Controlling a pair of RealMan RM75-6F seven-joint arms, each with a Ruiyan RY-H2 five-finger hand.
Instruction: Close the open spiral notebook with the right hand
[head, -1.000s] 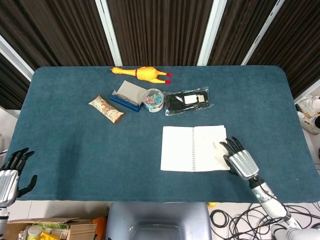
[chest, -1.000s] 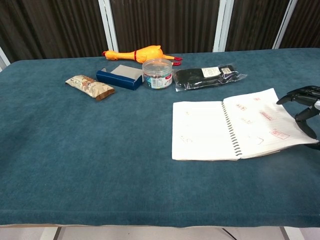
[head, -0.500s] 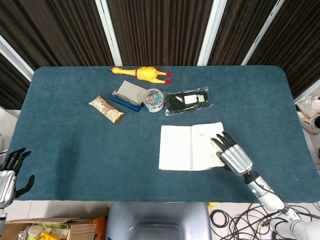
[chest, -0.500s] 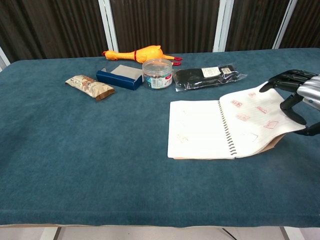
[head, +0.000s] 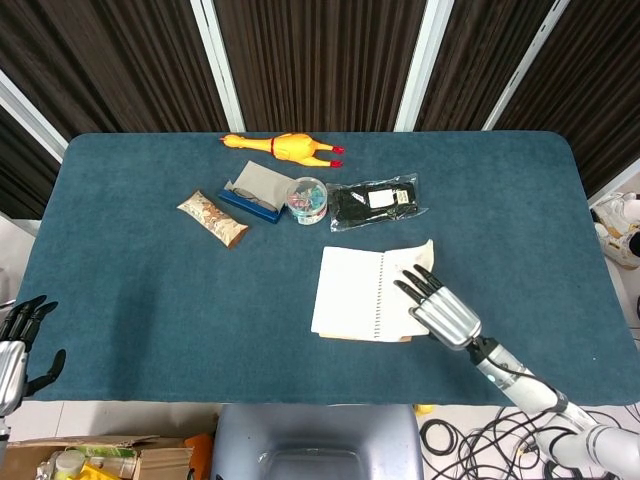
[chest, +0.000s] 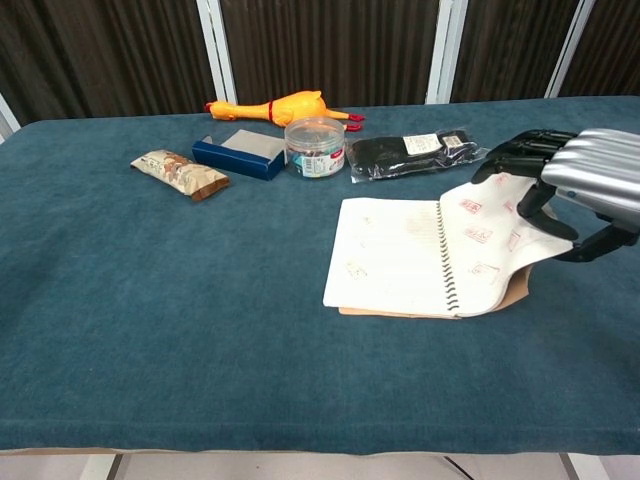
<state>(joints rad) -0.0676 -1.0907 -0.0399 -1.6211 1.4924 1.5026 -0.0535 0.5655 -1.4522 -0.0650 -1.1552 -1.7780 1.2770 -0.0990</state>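
The spiral notebook (head: 348, 292) lies open on the blue table, right of centre, its left page (chest: 385, 250) flat. My right hand (head: 438, 308) grips the right-hand pages (chest: 490, 235) at their outer edge and holds them curled up off the brown back cover (chest: 520, 290), tilted toward the spine. In the chest view the right hand (chest: 578, 185) has fingers over the page edge and the thumb under it. My left hand (head: 18, 345) hangs off the table's near left corner with fingers apart and holds nothing.
Along the far side lie a yellow rubber chicken (head: 283, 146), a snack bar (head: 212, 218), a blue box (head: 252, 193), a clear jar (head: 306, 200) and a black packet (head: 376, 202) just beyond the notebook. Cables trail on the floor at lower right.
My right hand rose and swung left, carrying the right-hand pages up from flat to a steep curl. The notebook slid slightly left. The left hand barely moved.
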